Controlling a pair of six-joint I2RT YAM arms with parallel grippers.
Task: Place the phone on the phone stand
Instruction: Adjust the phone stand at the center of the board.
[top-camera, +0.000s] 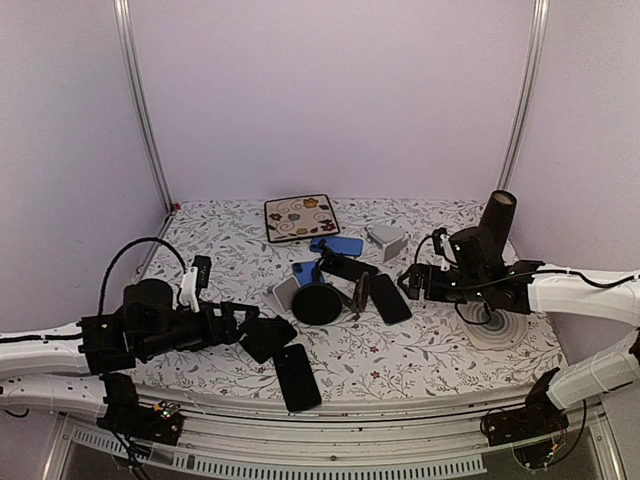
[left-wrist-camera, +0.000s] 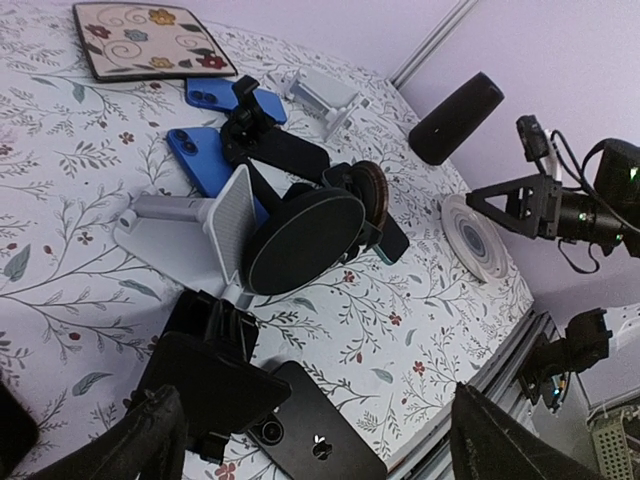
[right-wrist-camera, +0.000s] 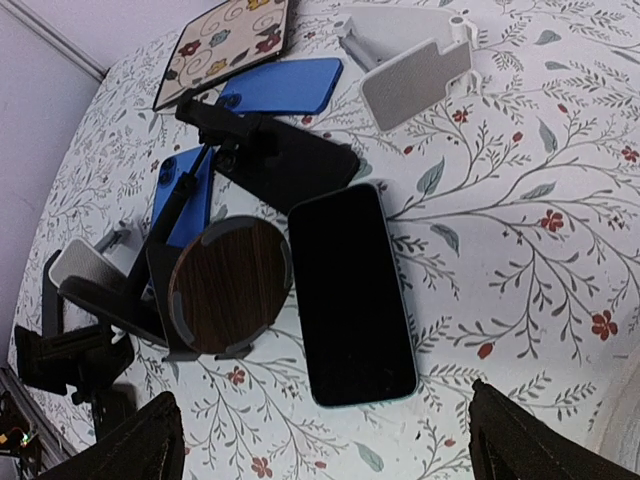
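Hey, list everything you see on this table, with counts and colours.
Blue phones: two, blue, centre back.
Dark phones: three, black, front edge, centre, mid-cluster.
White stands: two, white, back and centre left.
Round stands: two, black and wood-faced, centre.
Black stand: one, black, front left.
Floral tile: one, cream, back.
Disc: one, white, right side.
Cylinder: one, black, back right.
Left arm: one, black-white, front left, jaws open.
Right arm: one, black-white, right, jaws open.

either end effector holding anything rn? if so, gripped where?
Nothing held. The left end effector and right end effector are both open and empty.
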